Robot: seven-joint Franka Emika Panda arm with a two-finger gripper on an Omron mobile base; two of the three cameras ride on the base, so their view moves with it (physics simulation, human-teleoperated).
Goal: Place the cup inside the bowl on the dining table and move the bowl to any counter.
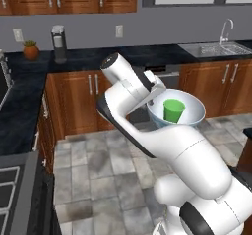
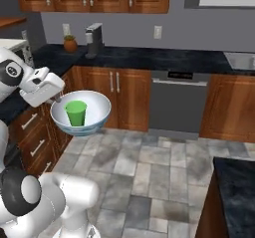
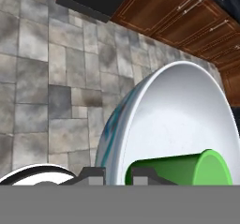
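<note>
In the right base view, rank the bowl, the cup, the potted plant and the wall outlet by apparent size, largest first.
1. bowl
2. cup
3. potted plant
4. wall outlet
The last two sit much farther from the camera, so their true sizes are unsure.

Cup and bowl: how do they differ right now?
The cup is bright green and opaque; the bowl is pale bluish-white. The cup is narrow and tapered, the bowl much wider with flaring sides. The cup stands inside the bowl, while the hand grips the bowl's rim. Both are upright and carried above the floor.
</note>
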